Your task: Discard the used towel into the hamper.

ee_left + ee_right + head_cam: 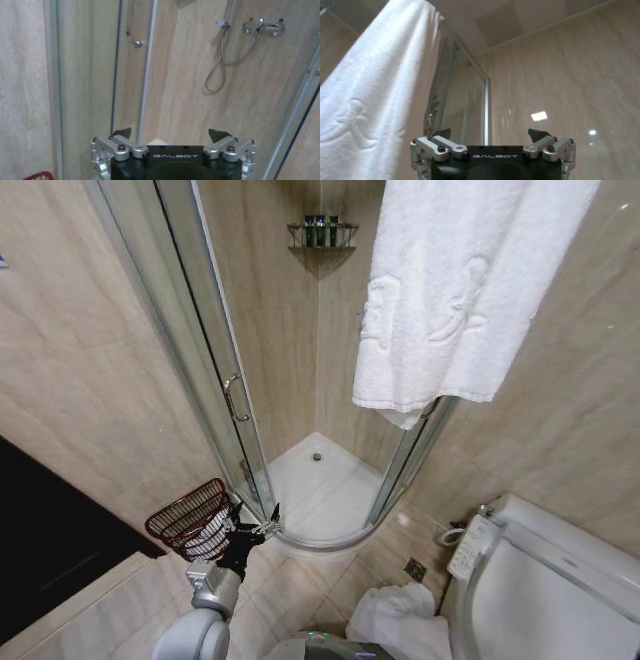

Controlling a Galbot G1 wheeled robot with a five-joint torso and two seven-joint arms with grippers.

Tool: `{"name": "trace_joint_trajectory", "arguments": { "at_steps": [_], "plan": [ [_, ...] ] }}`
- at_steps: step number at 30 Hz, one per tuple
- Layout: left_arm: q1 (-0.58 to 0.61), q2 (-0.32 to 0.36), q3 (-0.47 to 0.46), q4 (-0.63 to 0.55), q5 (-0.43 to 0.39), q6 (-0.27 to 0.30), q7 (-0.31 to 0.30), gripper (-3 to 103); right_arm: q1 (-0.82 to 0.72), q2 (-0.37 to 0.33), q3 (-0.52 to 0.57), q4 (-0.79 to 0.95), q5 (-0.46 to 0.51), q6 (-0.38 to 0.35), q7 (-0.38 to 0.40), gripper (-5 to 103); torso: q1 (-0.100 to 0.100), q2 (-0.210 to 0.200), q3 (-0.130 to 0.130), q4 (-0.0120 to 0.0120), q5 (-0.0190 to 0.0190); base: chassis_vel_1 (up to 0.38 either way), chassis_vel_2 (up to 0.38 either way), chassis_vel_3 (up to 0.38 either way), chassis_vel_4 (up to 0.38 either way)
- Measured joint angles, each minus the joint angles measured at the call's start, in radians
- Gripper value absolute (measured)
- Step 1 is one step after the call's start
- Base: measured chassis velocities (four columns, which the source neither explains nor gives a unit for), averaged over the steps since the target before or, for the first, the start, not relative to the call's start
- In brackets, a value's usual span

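Nearest the robot, a crumpled white towel lies heaped on the floor tiles beside the toilet, well apart from the hamper. The left hand hangs just beside the hamper, fingers spread wide and holding nothing. The hamper sits on the floor against the wall, next to the shower door. The right hand is raised, open and empty too, close by the hanging white towel. That towel looks soft, light and floppy; it should bunch easily, so pinching a thick fold near its lower edge seems safest. Farthest back, past the hamper, the shower tray.
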Motion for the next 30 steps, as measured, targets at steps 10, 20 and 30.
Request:
{"name": "trace_joint_trajectory", "arguments": {
  "at_steps": [10,20,30],
  "plan": [
    [0.000,0.000,0.000,0.000,0.000,0.000,0.000,100,0.000,0.000,0.000,0.000,0.000,0.000,0.000,100,0.000,0.000,0.000,0.0002,0.0006,0.055,0.059,-0.049,-0.031],
    [0.000,0.000,0.000,0.000,0.000,0.000,0.000,100,0.000,0.000,0.000,0.000,0.000,0.000,0.000,100,0.000,0.000,0.000,0.0002,-0.0002,-0.013,-0.006,0.005,0.006],
    [0.000,0.000,0.000,0.000,0.000,0.000,0.000,100,0.000,-0.001,0.000,0.000,0.000,0.000,0.000,100,0.000,0.000,0.000,0.0001,0.0000,0.000,0.000,0.000,0.000]
  ]
}}
